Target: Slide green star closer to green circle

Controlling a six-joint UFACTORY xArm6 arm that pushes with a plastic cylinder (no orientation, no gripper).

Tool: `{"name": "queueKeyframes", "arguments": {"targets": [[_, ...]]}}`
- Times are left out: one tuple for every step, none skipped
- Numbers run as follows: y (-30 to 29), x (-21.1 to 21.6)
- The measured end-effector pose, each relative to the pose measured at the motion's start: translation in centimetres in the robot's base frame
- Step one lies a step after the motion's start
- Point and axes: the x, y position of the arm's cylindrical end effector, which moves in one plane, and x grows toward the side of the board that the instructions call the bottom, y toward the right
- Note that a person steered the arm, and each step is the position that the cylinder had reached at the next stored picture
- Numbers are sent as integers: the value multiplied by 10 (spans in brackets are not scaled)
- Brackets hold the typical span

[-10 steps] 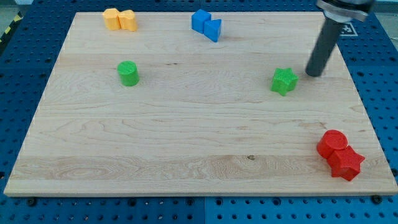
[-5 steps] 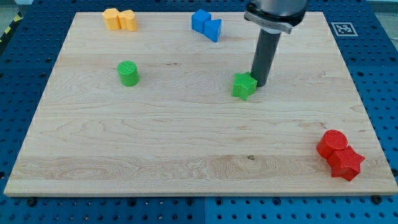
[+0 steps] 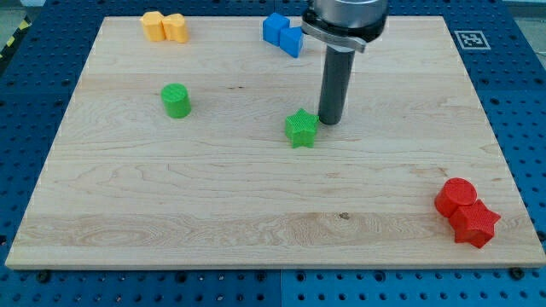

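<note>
The green star [image 3: 301, 129] lies near the middle of the wooden board [image 3: 256, 213]. The green circle [image 3: 176, 101] stands to the view's left of it, a little higher, about a quarter of the board's width away. My tip [image 3: 328, 120] is just to the view's right of the green star and slightly above it, touching it or nearly so. The dark rod rises from there toward the view's top.
Two orange blocks [image 3: 165, 27] sit together at the top left. Two blue blocks [image 3: 282, 34] sit at the top centre, just left of the rod. A red circle [image 3: 456, 195] and a red star [image 3: 474, 223] sit together at the bottom right.
My tip has swept from the right side toward the view's left and slightly down, pushing the green star leftward and closer to the green circle. The other blocks have not moved.
</note>
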Motion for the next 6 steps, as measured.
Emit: {"name": "queueKeyframes", "arguments": {"targets": [[10, 22], [3, 27], [-33, 27], [-71, 27], [-108, 27], [-149, 27]]}}
